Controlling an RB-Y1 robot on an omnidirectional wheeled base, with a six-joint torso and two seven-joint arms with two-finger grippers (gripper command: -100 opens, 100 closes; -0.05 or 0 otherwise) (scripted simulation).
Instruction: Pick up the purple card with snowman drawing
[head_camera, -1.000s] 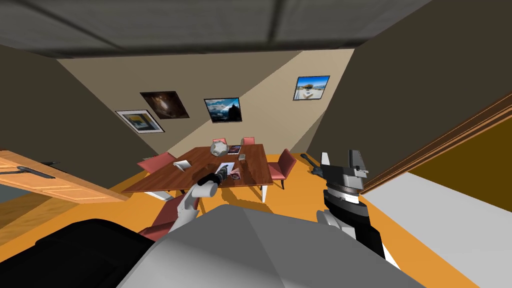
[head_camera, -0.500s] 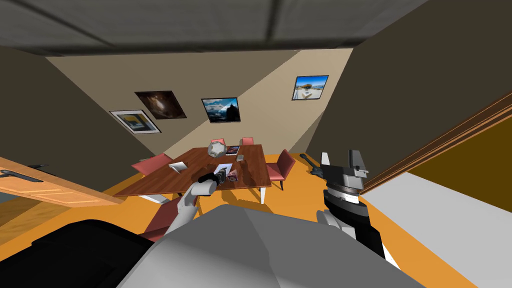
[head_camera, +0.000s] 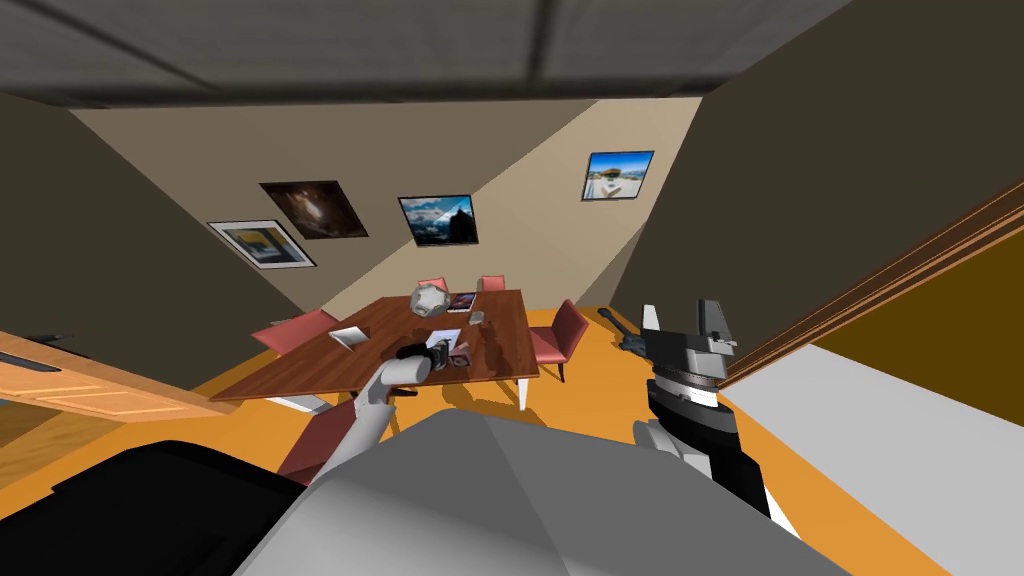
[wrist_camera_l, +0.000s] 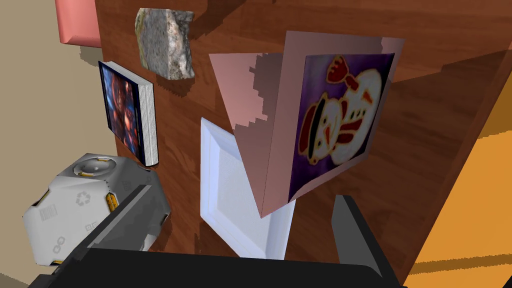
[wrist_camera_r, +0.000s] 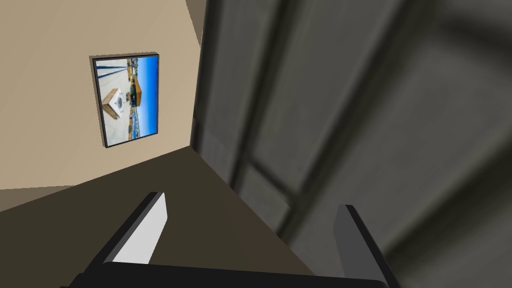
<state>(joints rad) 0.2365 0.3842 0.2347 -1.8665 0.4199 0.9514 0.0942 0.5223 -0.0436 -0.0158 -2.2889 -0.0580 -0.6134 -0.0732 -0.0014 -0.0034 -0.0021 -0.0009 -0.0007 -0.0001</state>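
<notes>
Viewpoint had shifted slightly since earlier; left gripper (wrist_camera_l: 244, 192) stood spread around the upright snowman card (wrist_camera_l: 330, 120); right gripper (head_camera: 680, 315) likewise spread.

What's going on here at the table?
The robot's left arm is stretched over the wooden table. Its left gripper points at the folded purple snowman card with jaws open, and nothing is gripped yet. The card stands tent-like by a white tray. A book, a grey rock and a white many-sided object sit nearby. The right gripper is held up off to the side, jaws open too.
</notes>
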